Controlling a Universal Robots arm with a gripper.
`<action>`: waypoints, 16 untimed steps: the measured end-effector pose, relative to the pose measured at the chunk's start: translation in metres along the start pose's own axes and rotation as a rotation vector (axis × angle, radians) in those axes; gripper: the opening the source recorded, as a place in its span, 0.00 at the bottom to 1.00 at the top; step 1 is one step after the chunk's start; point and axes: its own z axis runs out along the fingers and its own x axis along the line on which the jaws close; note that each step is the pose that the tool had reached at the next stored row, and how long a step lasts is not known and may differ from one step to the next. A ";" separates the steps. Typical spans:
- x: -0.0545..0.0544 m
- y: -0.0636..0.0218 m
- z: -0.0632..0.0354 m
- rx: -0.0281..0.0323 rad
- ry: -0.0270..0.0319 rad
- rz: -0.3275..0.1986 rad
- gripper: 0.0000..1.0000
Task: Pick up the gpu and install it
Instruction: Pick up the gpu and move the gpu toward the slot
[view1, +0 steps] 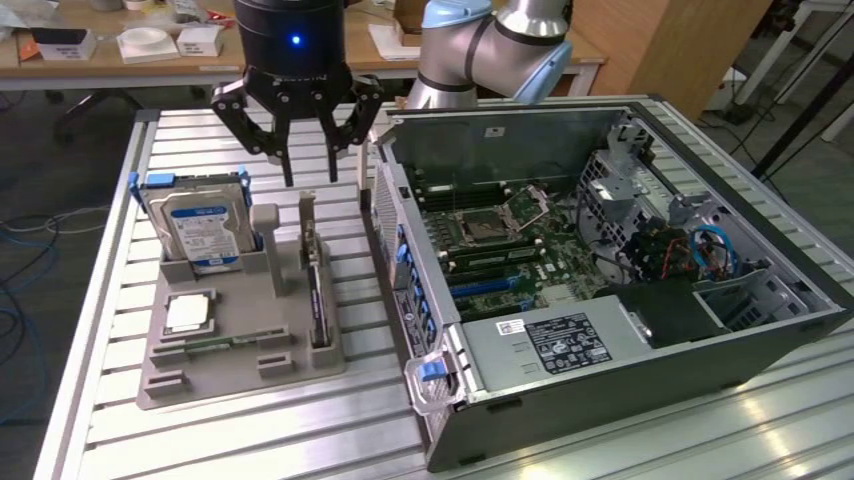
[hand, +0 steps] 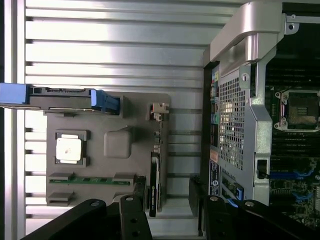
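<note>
The gripper (view1: 310, 178) hangs over the far end of a grey holder (view1: 240, 385) on the slatted worktop (view1: 200, 440). Its jaws are part open and hold nothing.

The gpu (view1: 318, 300) stands below them on its long edge, in a slot along the side of the holder towards the exterior view's right, clear of the jaws. Its long axis runs from far to near, parallel to the side of the open computer case (view1: 667, 390) just beside it. The silvery bracket (view1: 307, 215) is at the far end, pointing up.

In the wrist view the black card lies in line with the gap between the two fingers (hand: 135, 205).

A hard drive (view1: 200, 228) stands upright at the holder's far corner on the exterior view's left, and a processor chip (view1: 187, 313) lies flat nearer.
</note>
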 end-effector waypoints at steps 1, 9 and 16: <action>0.000 0.0000 0.0002 0.0000 0.0000 0.000 0.47; 0.000 -0.0002 0.0046 -0.0001 -0.0001 0.000 0.47; 0.000 -0.0004 0.0081 -0.0001 -0.0001 0.000 0.47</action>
